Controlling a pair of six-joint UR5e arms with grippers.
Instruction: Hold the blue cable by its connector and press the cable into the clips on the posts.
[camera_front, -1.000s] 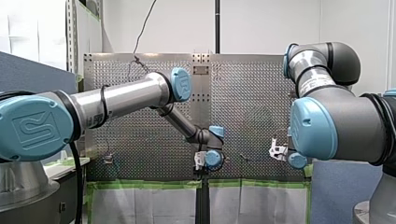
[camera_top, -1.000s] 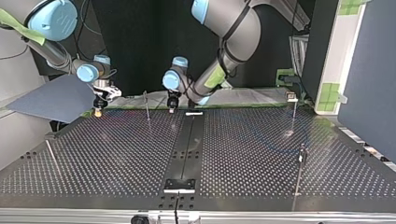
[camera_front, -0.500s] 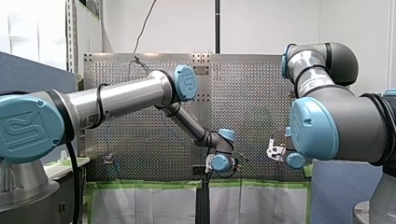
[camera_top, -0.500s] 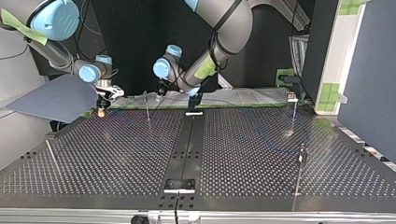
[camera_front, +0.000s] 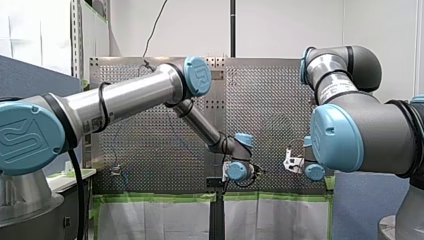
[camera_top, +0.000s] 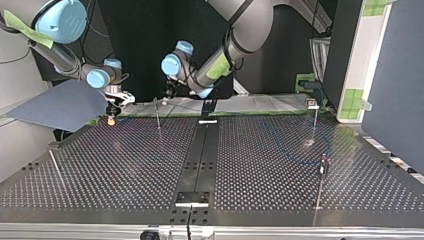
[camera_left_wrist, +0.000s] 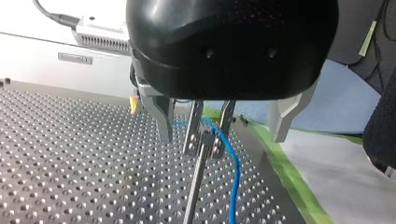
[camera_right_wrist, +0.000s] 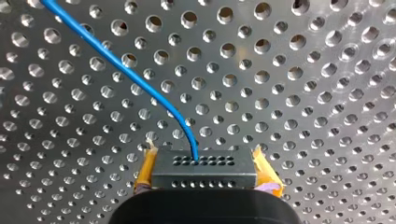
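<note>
In the right wrist view my right gripper (camera_right_wrist: 203, 161) is shut with its yellow pads on the black connector (camera_right_wrist: 203, 173). The blue cable (camera_right_wrist: 126, 70) runs out of the connector over the perforated table. In the left wrist view my left gripper (camera_left_wrist: 220, 137) is wide open, its metal fingers (camera_left_wrist: 162, 116) astride a thin post with a clip (camera_left_wrist: 208, 137). The blue cable (camera_left_wrist: 234, 172) passes through that clip and hangs down beside the post. In the top view my right gripper (camera_top: 111, 112) hovers at the far left and my left gripper (camera_top: 169, 95) is above the post (camera_top: 157, 114).
More clip posts stand at the top view's right (camera_top: 314, 120) (camera_top: 322, 172), and a thin rod (camera_top: 55, 167) leans at its left. A black strip (camera_top: 200, 160) runs down the table's middle. Green tape (camera_left_wrist: 289, 177) marks the table's edge near my left gripper.
My left arm has swung from the middle strip toward the top view's left and now stands over the post. My right gripper has edged slightly toward that post with the connector.
</note>
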